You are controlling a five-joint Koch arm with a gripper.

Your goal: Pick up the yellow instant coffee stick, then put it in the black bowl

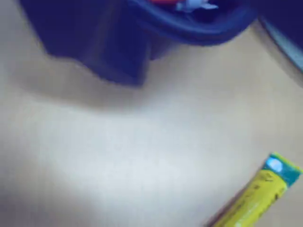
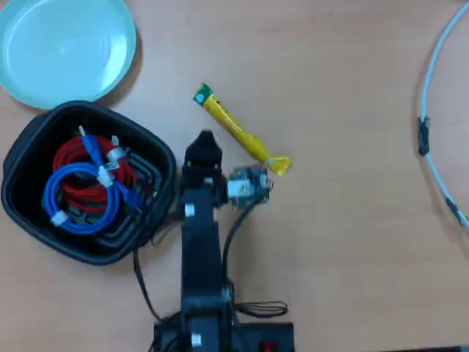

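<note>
The yellow instant coffee stick (image 2: pixel 239 131) lies flat on the wooden table, slanting from upper left to lower right, green end at the upper left. In the wrist view its green end and part of its yellow body (image 1: pixel 259 194) show at the bottom right. The black bowl (image 2: pixel 29 150) stands at the left with coiled red and blue cables inside; its rim (image 1: pixel 203 30) crosses the top of the wrist view. My gripper (image 2: pixel 204 139) hovers between bowl and stick, just left of the stick's middle and apart from it. Two dark fingers show, blurred in the wrist view (image 1: pixel 111 61).
A light teal round plate (image 2: pixel 66 48) sits at the top left, just beyond the bowl. A pale cable (image 2: pixel 432 147) curves along the right edge of the overhead view. My arm's base and wires (image 2: pixel 212 323) fill the bottom centre.
</note>
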